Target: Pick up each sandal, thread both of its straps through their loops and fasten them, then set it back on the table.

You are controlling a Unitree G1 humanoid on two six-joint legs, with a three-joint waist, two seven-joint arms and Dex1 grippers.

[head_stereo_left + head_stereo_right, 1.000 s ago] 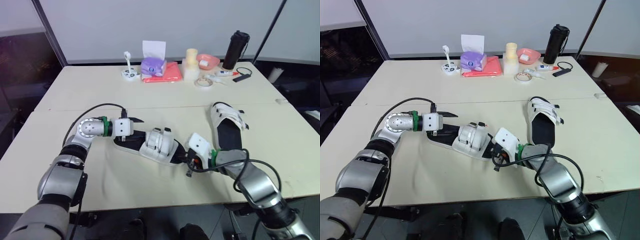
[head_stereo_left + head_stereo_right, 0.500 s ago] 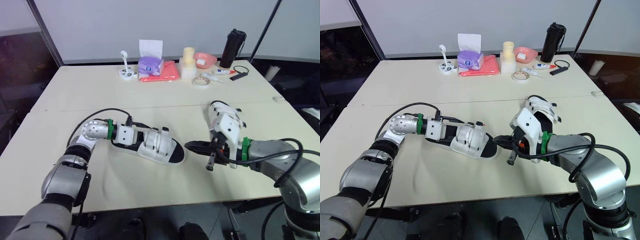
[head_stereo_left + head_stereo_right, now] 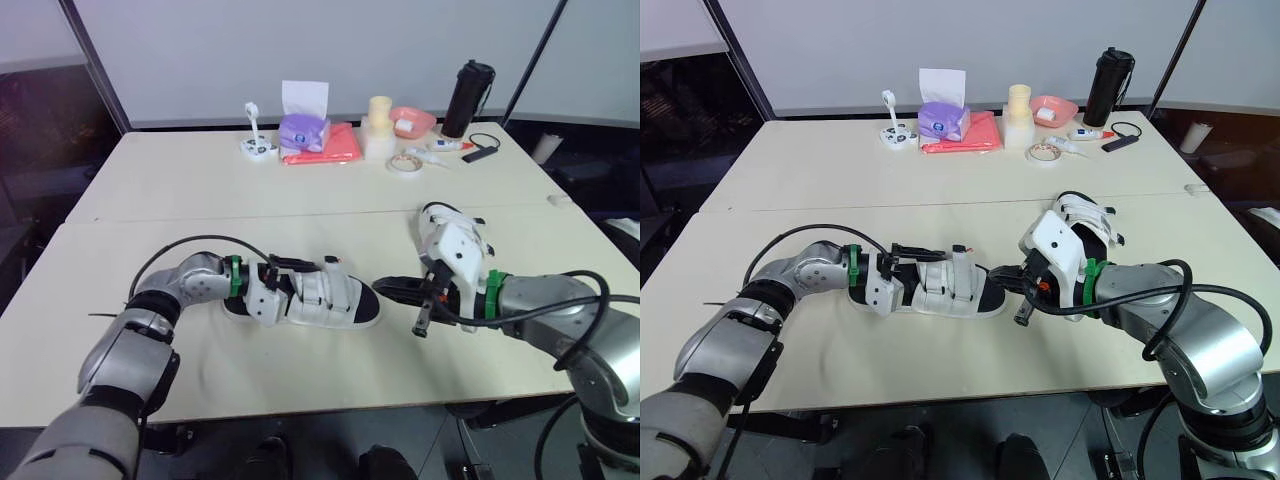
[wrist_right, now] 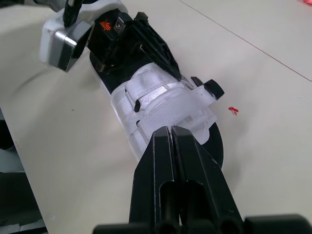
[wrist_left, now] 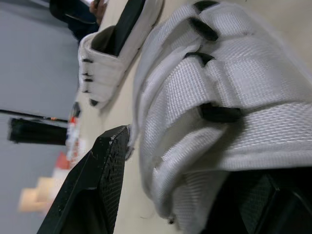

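Sandal (image 3: 325, 300) flat on the table (image 3: 300, 200), its strapped upper lying between the fingers of the left gripper (image 3: 295, 268). Those fingers stand apart. In the left wrist view one finger (image 5: 92, 180) is clear of the webbing, with bare table showing in the gap. No firm clamp, by my reading.

Right gripper (image 3: 380, 286) has its fingers pressed together and empty, tips aimed at the sandal's toe, just short of it. Second sandal (image 3: 447, 222) lies behind that gripper's wrist, well clear of its tips.

Straps (image 4: 156, 92) lie across the upper, with black loops (image 5: 219, 113) along them. Cannot tell whether each strap end is fully through and pressed down.

Step in hand, as I judge it: get a hold and lift.
- Close the left fingers on the sole edge or heel, not on the webbing, so the straps stay free.
- Part the right fingers before moving in, then pinch one strap tip only.
- Feed it toward the loop straight ahead of the tips, low and slow. Webbing is floppy and likely to fold.
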